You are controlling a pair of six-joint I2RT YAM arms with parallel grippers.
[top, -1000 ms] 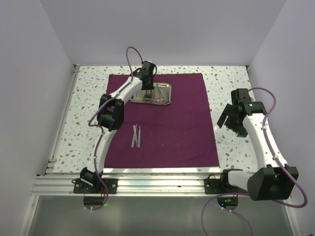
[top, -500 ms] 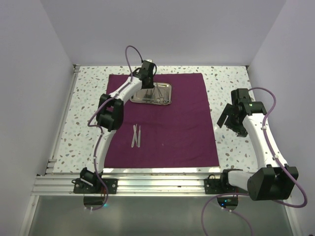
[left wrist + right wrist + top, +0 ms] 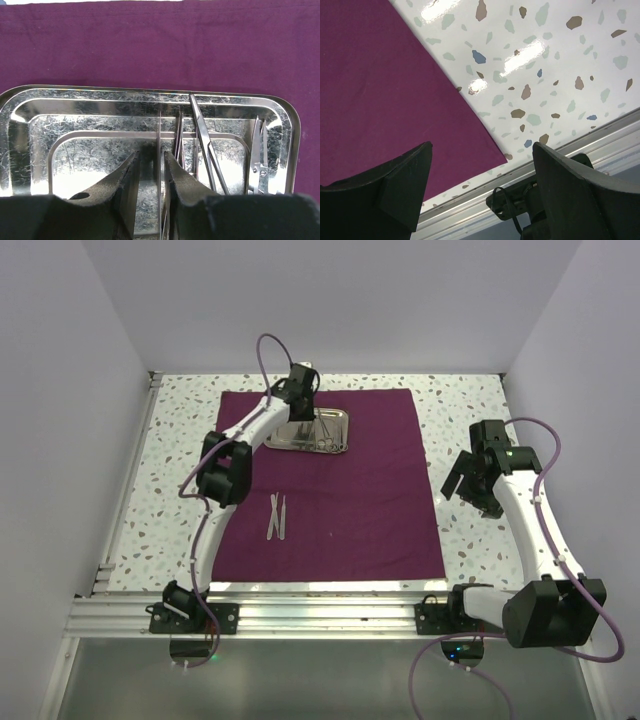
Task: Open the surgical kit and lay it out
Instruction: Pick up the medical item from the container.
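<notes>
Okay, change: nothing visibly moved since a second ago.
Left jaws: my left gripper (image 3: 151,155) is low in the steel tray (image 3: 150,95), narrow gap, thin probe (image 3: 159,130) between, not pinched.
Right jaws: my right gripper (image 3: 482,146) is wide apart, holding nothing, over the cloth corner and tabletop (image 3: 545,60).
Kit: purple cloth (image 3: 340,510) spread flat, tray at its far side, tweezers (image 3: 277,517) lying on the cloth.

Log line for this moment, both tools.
left tool: part-open, straddling thin probe in tray | right tool: open, empty, beside cloth right edge | tweezers: laid on cloth
</notes>
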